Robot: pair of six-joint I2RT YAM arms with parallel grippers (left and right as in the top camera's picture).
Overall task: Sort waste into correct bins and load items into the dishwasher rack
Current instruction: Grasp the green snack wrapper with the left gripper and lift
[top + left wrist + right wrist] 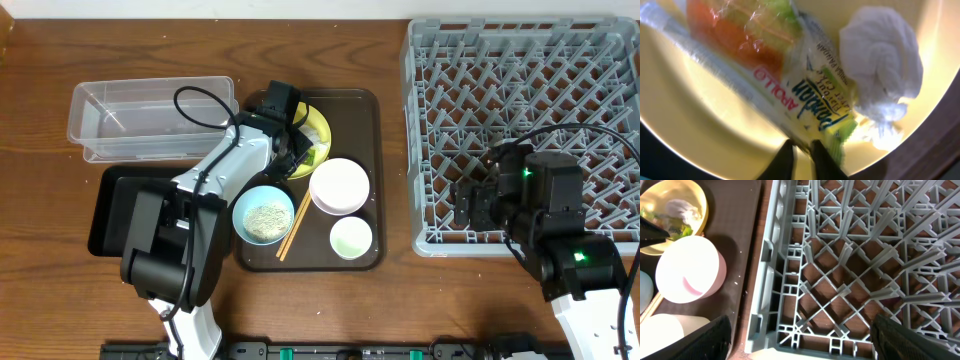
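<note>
My left gripper (296, 146) is low over the yellow plate (320, 126) on the brown serving tray. In the left wrist view its jaws (802, 148) are pinched on the edge of the green-yellow snack wrapper (810, 95), which lies on the plate (695, 115) beside the crumpled white tissue (885, 65). The white bowl (340, 186), the light blue bowl (264, 215) with rice scraps, the small white cup (351, 238) and the chopsticks (294, 228) sit on the tray. My right gripper (470, 205) is open and empty (810, 345) over the front left corner of the grey dishwasher rack (520, 120).
The clear plastic box (150, 118) stands at the back left, with the black tray (108, 205) in front of it, partly under my left arm. The brown serving tray (362, 262) lies between the bins and the rack. The right wrist view shows the rack wall (770, 280) next to the white bowl (690, 270).
</note>
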